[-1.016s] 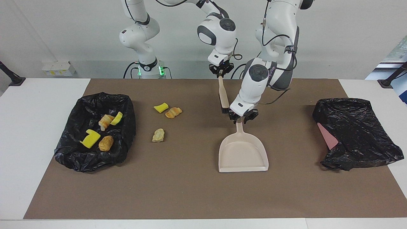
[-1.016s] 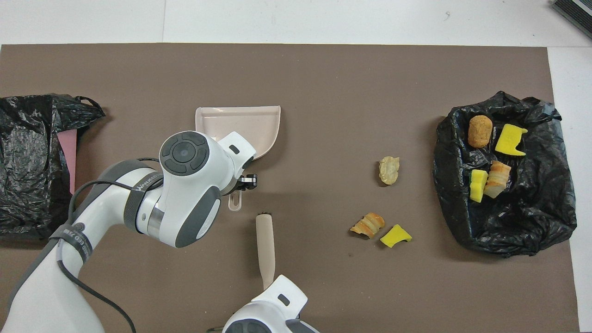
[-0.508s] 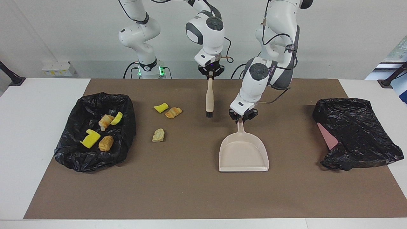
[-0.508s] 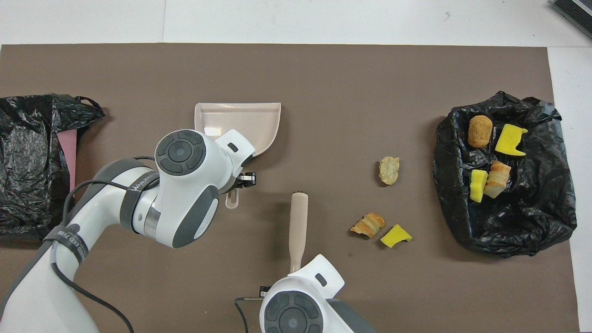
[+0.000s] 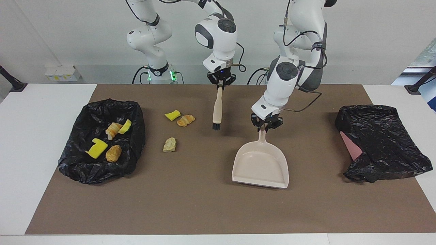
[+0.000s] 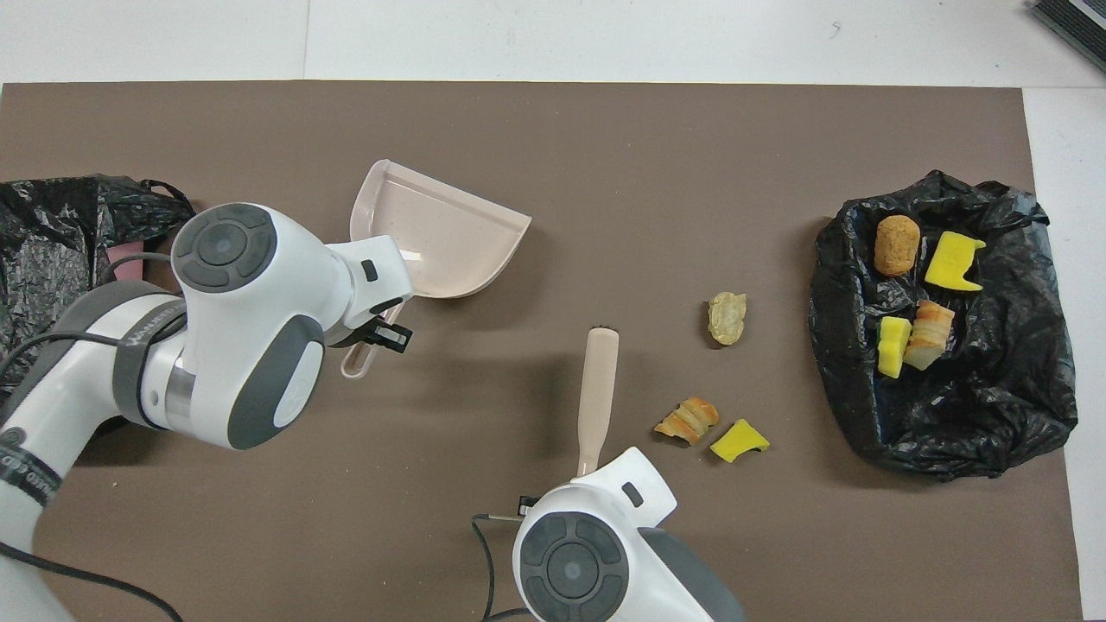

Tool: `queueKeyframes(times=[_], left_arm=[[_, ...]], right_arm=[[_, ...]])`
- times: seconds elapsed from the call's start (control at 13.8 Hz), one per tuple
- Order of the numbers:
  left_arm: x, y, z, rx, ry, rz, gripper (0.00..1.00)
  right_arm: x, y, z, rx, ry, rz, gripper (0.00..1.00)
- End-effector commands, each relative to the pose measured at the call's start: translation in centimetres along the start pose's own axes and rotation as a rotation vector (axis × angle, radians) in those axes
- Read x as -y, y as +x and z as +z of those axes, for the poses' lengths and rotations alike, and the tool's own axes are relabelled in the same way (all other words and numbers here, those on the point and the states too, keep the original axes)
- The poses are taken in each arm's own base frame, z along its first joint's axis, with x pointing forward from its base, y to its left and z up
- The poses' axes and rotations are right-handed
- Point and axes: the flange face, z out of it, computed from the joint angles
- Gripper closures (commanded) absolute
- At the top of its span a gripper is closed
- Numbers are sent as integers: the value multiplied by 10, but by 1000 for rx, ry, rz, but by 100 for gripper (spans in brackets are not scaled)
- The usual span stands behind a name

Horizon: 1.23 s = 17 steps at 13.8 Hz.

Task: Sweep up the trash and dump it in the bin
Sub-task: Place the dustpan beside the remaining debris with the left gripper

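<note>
Left gripper (image 5: 266, 124) grips dustpan (image 5: 260, 166); right gripper (image 5: 220, 81) grips brush (image 5: 217, 109).

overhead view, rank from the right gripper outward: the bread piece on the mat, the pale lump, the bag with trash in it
1. Bread piece, on the mat, closest to the right gripper.
2. Pale lump, farther from the robots than the bread.
3. Trash bag, farthest from the right gripper.
</note>
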Motion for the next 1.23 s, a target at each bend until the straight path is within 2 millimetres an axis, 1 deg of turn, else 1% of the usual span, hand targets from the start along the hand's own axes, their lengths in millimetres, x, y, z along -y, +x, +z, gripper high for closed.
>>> queueKeyframes(times=[0.0, 0.15, 0.29, 0.44, 0.51, 0.58, 0.73, 0.8, 0.94, 1.02, 1.09, 1.16], left_arm=[[2, -19, -6, 47, -14, 199, 100], [-2, -28, -1, 66, -19, 281, 100], [-3, -30, -2, 67, -24, 428, 100], [-12, -39, 2, 92, -31, 481, 100], [-21, -42, 4, 102, -23, 503, 100], [-35, -42, 3, 107, -19, 544, 100], [-60, -50, 6, 134, -8, 612, 100], [-68, -55, 6, 150, 24, 649, 100], [-94, -75, 13, 178, 77, 735, 100], [-96, -79, 16, 189, 87, 747, 100], [-104, -80, 16, 195, 95, 767, 100], [-115, -82, 17, 200, 103, 794, 100]], right_arm=[[-10, -1, -3, -15, -62, 49, 100], [-20, -1, 0, -2, -149, 57, 100], [-31, -3, 0, 4, -236, 51, 100], [-44, -1, 1, 26, -313, 99, 100], [-49, -3, 1, 37, -342, 145, 100], [-56, -4, 2, 58, -367, 191, 100], [-67, 4, 8, 112, -356, 324, 100], [-71, 8, 10, 145, -345, 368, 100], [-78, 9, 20, 207, -335, 434, 100], [-85, 12, 22, 234, -331, 470, 100], [-91, 9, 28, 242, -332, 488, 100], [-96, 11, 32, 262, -315, 511, 100]])
